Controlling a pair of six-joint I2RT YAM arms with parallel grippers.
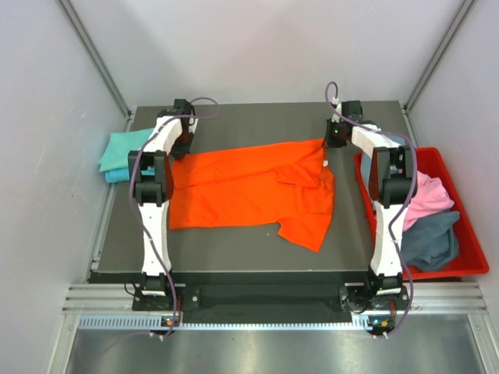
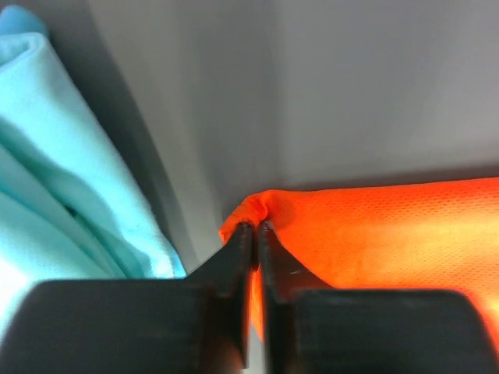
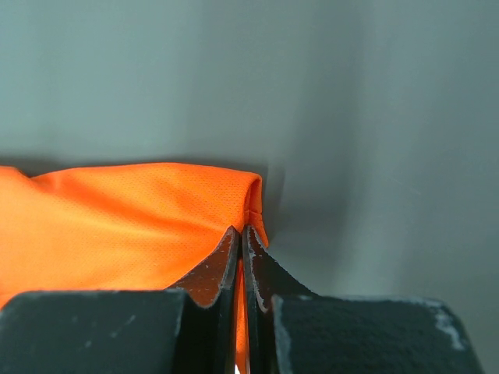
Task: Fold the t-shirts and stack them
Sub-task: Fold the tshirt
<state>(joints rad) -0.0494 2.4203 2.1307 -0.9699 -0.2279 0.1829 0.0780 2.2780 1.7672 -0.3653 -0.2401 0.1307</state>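
Soft bright orange cloth t-shirt [image 1: 249,191] lies spread over the middle of the desk [image 1: 226,249]. The left tool [image 2: 255,234] pinches its far-left corner and the right tool [image 3: 242,238] is clamped on its far-right corner. Probably thin, limp and light; corners look like the best holds but may slip.

Place: a robotics lab test cell (neither a home nor a shop).
Enclosure: plain white panels [image 1: 47,195] close it in on three sides, with bare metal struts [image 1: 95,58] running up the corners.
Bench: a dark flat table [image 1: 218,249] fills the cell.
Mounting: the left arm [image 1: 153,210] and right arm [image 1: 387,226], with cables looped along them, rise from slotted aluminium rails [image 1: 265,300] at the near edge.
Material: an orange t-shirt [image 1: 249,191] lies spread on the table, and a red bin [image 1: 472,234] beside it holds more clothes.
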